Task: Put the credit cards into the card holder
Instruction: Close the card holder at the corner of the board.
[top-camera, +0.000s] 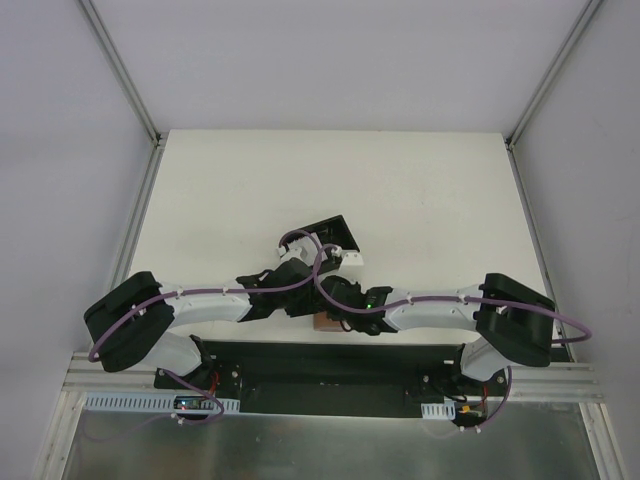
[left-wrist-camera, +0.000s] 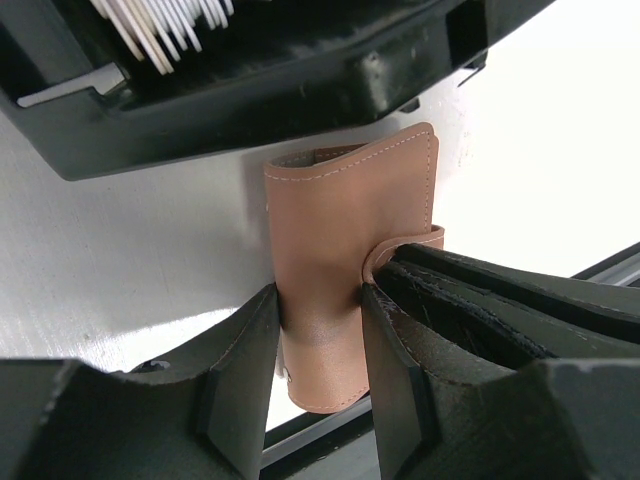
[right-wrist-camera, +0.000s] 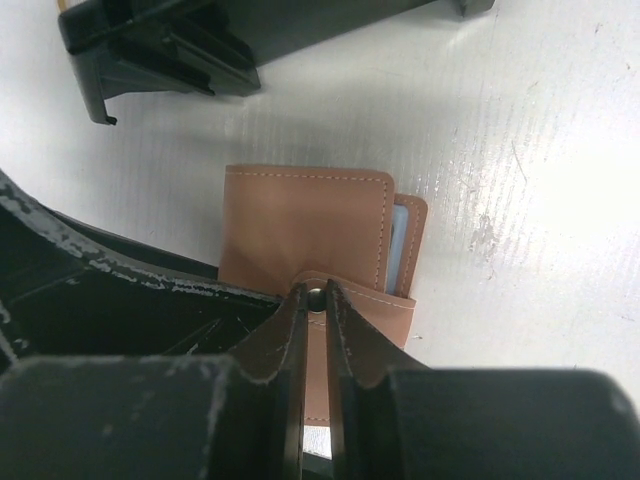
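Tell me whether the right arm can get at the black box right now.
Probably not yet: the right gripper is shut on the card holder, so it is busy. The black box lies just beyond with nothing between, so reach itself looks fine.

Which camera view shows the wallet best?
Right wrist: the wallet shows nearly whole, with a blue card edge inside. Left wrist shows it between fingers, partly hidden. Top view shows only a tan sliver under the arms.
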